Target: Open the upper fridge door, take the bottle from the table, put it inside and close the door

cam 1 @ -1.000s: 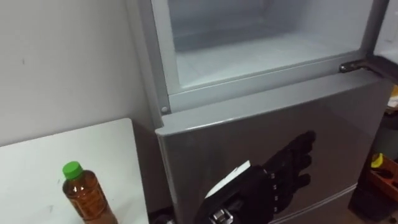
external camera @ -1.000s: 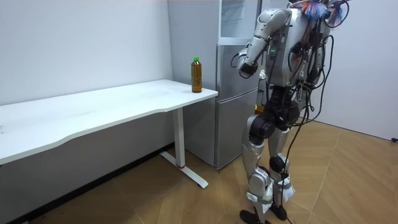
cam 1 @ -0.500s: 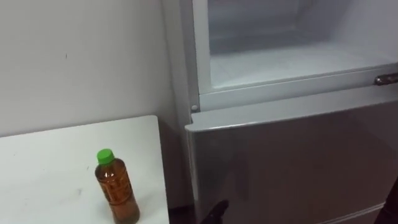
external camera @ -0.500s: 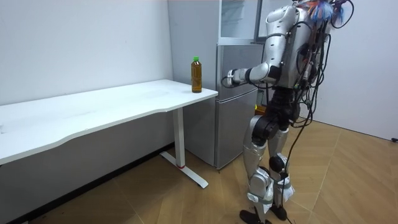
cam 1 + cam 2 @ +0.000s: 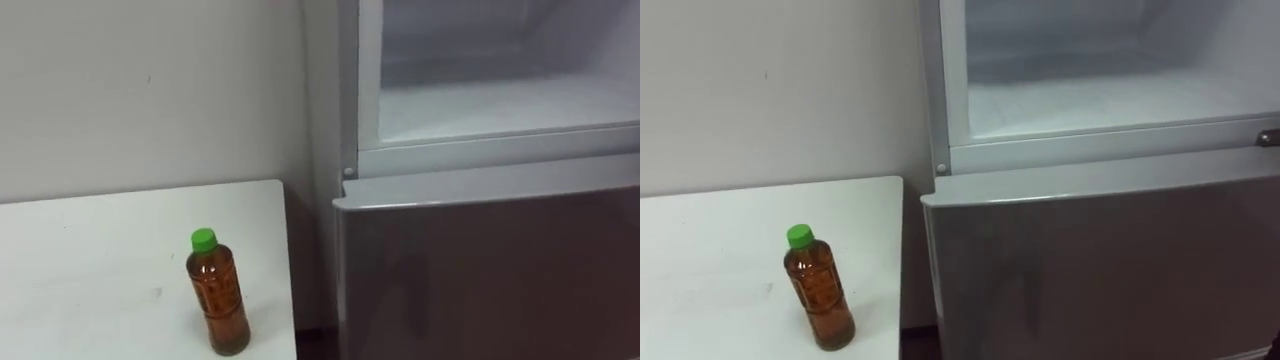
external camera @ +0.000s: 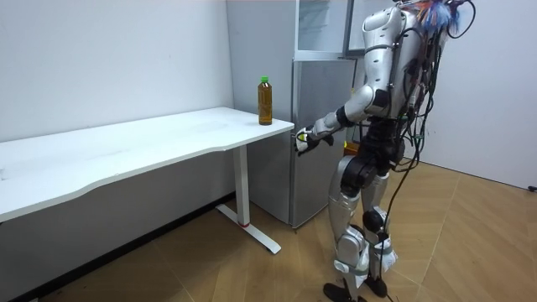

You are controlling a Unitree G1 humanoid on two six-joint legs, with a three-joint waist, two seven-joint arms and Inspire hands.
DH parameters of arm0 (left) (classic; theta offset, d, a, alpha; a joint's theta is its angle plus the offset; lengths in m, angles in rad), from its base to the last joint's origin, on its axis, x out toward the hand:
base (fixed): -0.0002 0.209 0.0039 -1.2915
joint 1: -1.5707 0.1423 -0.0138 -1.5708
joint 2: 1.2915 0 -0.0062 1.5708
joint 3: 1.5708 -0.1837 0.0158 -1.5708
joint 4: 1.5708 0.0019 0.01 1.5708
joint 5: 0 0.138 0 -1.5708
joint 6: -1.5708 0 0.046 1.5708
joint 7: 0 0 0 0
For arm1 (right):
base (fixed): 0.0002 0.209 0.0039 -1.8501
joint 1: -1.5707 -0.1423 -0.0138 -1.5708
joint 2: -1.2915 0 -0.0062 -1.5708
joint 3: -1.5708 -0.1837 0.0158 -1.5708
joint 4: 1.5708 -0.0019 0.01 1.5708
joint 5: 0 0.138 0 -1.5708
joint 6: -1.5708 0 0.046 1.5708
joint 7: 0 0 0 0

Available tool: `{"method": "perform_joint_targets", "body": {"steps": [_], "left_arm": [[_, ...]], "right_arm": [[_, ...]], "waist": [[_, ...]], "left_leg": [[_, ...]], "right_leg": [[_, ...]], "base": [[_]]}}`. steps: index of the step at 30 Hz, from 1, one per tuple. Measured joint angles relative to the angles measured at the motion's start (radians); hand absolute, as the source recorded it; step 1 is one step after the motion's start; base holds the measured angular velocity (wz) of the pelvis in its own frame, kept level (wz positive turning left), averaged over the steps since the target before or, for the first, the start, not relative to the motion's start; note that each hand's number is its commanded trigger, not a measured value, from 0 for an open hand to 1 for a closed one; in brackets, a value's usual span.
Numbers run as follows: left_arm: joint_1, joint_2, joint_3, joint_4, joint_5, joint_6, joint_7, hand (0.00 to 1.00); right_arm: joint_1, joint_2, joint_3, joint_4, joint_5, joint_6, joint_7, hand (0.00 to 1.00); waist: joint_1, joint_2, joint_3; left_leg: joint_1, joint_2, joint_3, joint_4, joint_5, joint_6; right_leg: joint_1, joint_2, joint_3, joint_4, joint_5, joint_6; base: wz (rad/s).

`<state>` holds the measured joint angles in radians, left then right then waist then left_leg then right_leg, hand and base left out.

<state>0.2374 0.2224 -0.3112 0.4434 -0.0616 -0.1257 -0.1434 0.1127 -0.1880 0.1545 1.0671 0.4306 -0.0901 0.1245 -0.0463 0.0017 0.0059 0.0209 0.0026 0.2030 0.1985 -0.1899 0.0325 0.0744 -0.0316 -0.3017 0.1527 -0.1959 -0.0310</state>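
A brown bottle [image 5: 218,295] with a green cap stands upright near the right end of the white table [image 5: 90,250], and nothing touches it. To its right the grey fridge's upper compartment [image 5: 500,105] is open, white and bare inside. In the room view I stand facing the fridge [image 6: 315,126], with the bottle [image 6: 265,101] at the table's corner. My left hand [image 6: 304,140] hangs low in front of the lower fridge door, just past the table's corner, with relaxed fingers that hold nothing.
The lower fridge door [image 5: 500,270] is closed, and its top edge juts out beside the table's end. The upper door [image 6: 351,25] is swung open by my shoulder. A plain wall runs behind the table [image 6: 126,138]. Wooden floor lies around me.
My left arm has dropped from chest height at the fridge to waist height by the table's corner, out of the eye view. The eye view has swung left, so the bottle sits nearer the middle.
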Motion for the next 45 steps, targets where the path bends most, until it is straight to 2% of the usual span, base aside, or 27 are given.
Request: {"method": "perform_joint_targets", "body": {"steps": [1,5,7,9,12,19,24,34,37,38,39,41,45], "left_arm": [[-0.003,-0.005,0.005,0.077,0.000,-0.019,0.021,0.00],[0.000,-0.019,0.046,0.272,-0.048,-0.036,0.077,0.00],[-0.001,-0.030,0.085,0.342,-0.068,-0.052,0.100,0.00],[-0.003,-0.058,0.162,0.437,-0.066,-0.081,0.138,0.00],[-0.003,-0.066,0.215,0.532,-0.065,-0.096,0.177,0.00],[0.034,-0.067,0.253,0.577,-0.041,-0.093,0.250,0.00],[0.037,-0.069,0.274,0.618,-0.008,-0.067,0.292,0.00],[0.028,-0.086,0.286,0.614,0.096,-0.053,0.330,0.00],[0.018,-0.086,0.286,0.617,0.105,-0.053,0.331,0.00],[0.014,-0.086,0.286,0.617,0.121,-0.054,0.332,0.00],[0.013,-0.086,0.287,0.619,0.130,-0.054,0.333,0.00],[0.013,-0.086,0.287,0.619,0.141,-0.054,0.339,0.00],[0.010,-0.085,0.286,0.616,0.144,-0.054,0.347,0.00]], "right_arm": [[0.000,0.001,0.000,0.000,0.001,-0.008,0.000,0.00],[0.015,0.001,-0.001,0.002,0.003,-0.029,-0.001,0.00],[0.027,0.002,-0.002,0.002,0.000,-0.038,0.000,0.00],[0.047,0.007,-0.029,0.003,-0.015,-0.053,0.006,0.00],[0.063,0.017,-0.069,0.022,-0.030,-0.063,0.009,0.00],[0.083,0.032,-0.069,0.069,-0.030,-0.060,0.011,0.00],[0.085,0.036,-0.068,0.092,-0.021,-0.059,0.024,0.00],[0.085,0.043,-0.067,0.070,-0.023,-0.058,0.032,0.00],[0.085,0.042,-0.065,0.016,-0.068,-0.049,0.032,0.00],[0.085,0.042,-0.065,-0.018,-0.098,-0.046,0.032,0.00],[0.086,0.041,-0.065,-0.072,-0.128,-0.040,0.032,0.00],[0.085,0.042,-0.064,-0.145,-0.140,-0.045,0.032,0.00],[0.085,0.041,-0.029,-0.273,-0.175,-0.052,0.031,0.00]], "waist": [[0.000,0.000,-0.0002],[0.001,-0.003,0.0000],[0.003,-0.004,0.0006],[0.012,-0.004,-0.0014],[0.020,-0.005,-0.0023],[0.024,-0.004,-0.0040],[0.024,-0.009,-0.0049],[0.026,-0.013,-0.0065],[0.026,-0.018,-0.0095],[0.028,-0.015,-0.0070],[0.028,-0.016,-0.0080],[0.028,-0.013,-0.0059],[0.048,-0.021,-0.0059]], "left_leg": [[0.000,0.000,0.000,0.000,0.000,0.000],[0.003,0.000,-0.002,-0.001,0.000,0.000],[0.012,0.000,0.000,-0.002,0.000,0.000],[0.030,0.000,0.007,-0.009,0.000,0.000],[0.044,0.000,0.010,-0.012,-0.001,-0.001],[0.044,0.000,0.001,-0.018,-0.003,0.000],[0.043,0.000,0.001,-0.019,-0.003,0.000],[0.043,-0.002,-0.002,-0.019,-0.003,0.000],[0.044,-0.002,-0.002,-0.019,-0.003,0.000],[0.043,-0.001,-0.003,-0.019,-0.003,0.000],[0.043,-0.001,-0.003,-0.020,-0.003,0.000],[0.044,-0.001,-0.002,-0.020,-0.003,0.000],[0.043,-0.001,0.007,-0.024,-0.003,0.000]], "right_leg": [[0.000,0.000,0.001,0.000,0.000,0.000],[0.002,0.000,0.002,-0.001,0.000,0.000],[0.009,0.000,0.005,-0.003,0.000,0.001],[0.018,0.001,0.016,-0.001,-0.002,0.001],[0.030,0.002,0.024,-0.001,-0.003,0.001],[0.031,0.006,0.026,0.002,-0.001,0.002],[0.035,0.006,0.027,0.001,-0.001,0.002],[0.034,0.006,0.026,-0.002,-0.001,0.003],[0.030,0.006,0.025,-0.001,-0.001,0.003],[0.028,0.006,0.027,0.001,-0.001,0.002],[0.026,0.006,0.028,0.001,0.000,0.002],[0.026,0.006,0.028,0.001,0.001,0.002],[0.024,0.007,0.032,0.000,0.001,0.001]], "base": [[0.00],[0.00],[-0.03],[-0.13],[-0.09],[0.03],[0.00],[0.00],[0.00],[-0.03],[-0.05],[-0.03],[0.00]]}}
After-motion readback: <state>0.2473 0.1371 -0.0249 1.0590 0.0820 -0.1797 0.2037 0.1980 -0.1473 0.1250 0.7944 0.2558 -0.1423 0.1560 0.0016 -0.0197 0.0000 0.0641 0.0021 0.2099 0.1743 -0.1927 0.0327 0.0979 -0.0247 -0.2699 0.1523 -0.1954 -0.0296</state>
